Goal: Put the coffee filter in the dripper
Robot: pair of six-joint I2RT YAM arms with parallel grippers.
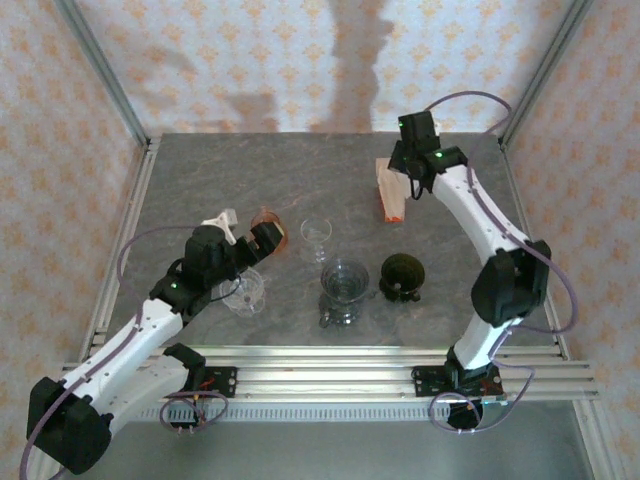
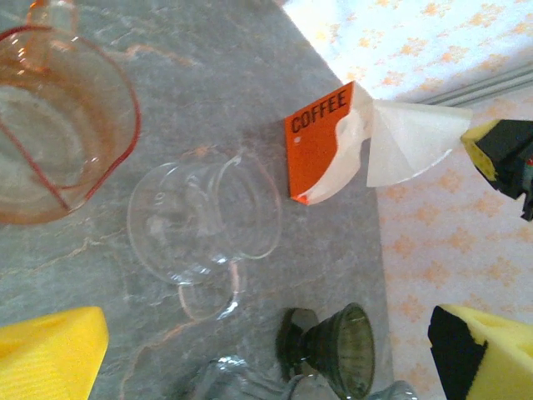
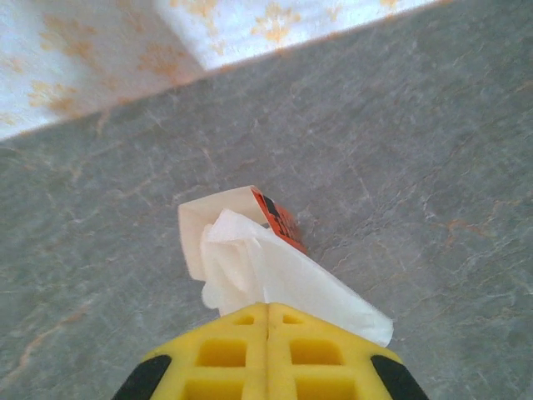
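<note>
Top external: finds the right claw toward the far right corner of the bench, just over an orange box. Right wrist: shows that claw fully shut, pads pressed together on one edge of the white filter. Leaves the rest of the paper trailing back to the mouth of the box; cannot tell whether clear of the stack there. Left wrist: catches the same filter fanned out between box and right claw. Puts the left claw toward the left edge, spread wide, holding nothing, just beside an orange jug.

Looks like thin paper: next to weightless, limp, easily creased or torn, prone to dragging a second sheet out with it. Calls for a pinch at the rim or seam, as here, not the middle, so that the cone can hang open. Needs a slow lift clear of the box, then a gentle drop, not a push, into the dripper. Offers candidates toward the near edge: a clear dripper and a dark dripper; cannot tell which is meant. Warns of glass: fragile, and probably easy to tip with a nudge.
</note>
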